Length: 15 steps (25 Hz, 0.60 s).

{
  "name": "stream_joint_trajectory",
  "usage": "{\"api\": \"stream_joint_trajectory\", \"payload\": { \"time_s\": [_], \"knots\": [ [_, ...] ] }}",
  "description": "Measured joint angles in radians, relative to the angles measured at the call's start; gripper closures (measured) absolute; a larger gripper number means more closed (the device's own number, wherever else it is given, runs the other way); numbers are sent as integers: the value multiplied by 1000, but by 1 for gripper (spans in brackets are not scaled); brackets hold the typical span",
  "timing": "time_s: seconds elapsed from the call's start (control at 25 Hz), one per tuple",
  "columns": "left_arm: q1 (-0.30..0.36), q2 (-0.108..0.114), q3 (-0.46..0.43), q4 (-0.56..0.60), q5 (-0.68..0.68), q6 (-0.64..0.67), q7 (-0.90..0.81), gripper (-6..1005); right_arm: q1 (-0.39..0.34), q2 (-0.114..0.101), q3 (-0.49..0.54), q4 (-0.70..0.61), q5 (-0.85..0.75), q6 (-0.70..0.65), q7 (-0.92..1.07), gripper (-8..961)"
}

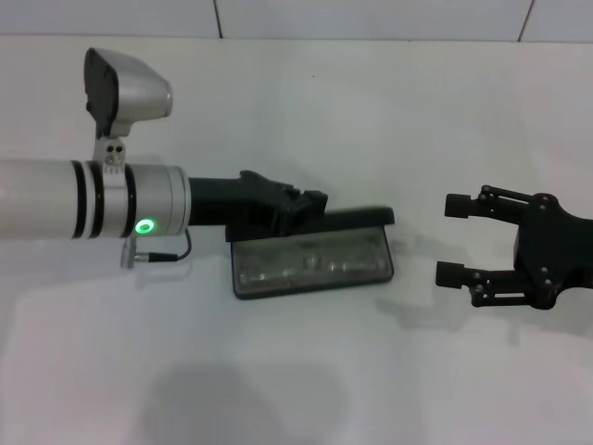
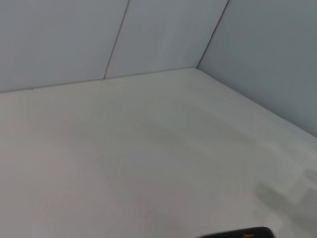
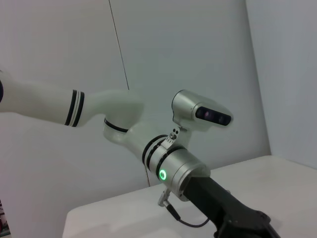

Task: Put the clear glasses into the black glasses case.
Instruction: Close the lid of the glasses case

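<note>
The black glasses case (image 1: pixel 313 258) lies open on the white table (image 1: pixel 306 371), near its middle, with the clear glasses (image 1: pixel 310 264) resting inside the tray. The left gripper (image 1: pixel 295 209) reaches in from the left and sits at the case's raised lid; whether its jaws are apart or closed cannot be told. The right gripper (image 1: pixel 454 239) hovers well to the right of the case, its 2 fingers spread wide and holding nothing.
</note>
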Motion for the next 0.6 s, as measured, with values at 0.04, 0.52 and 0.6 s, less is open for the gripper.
{"api": "stream_joint_trajectory", "payload": {
  "time_s": [0.04,0.52,0.6],
  "knots": [
    [7,0,0,-1,0,0,0,955,4,0,0,4,0,1,0,81],
    [67,-3,0,-5,-57,6,31,955,26,-2,0,13,0,25,-2,82],
    [71,-4,0,-18,-65,7,51,955,29,-2,0,14,0,25,-2,82]
  ]
}}
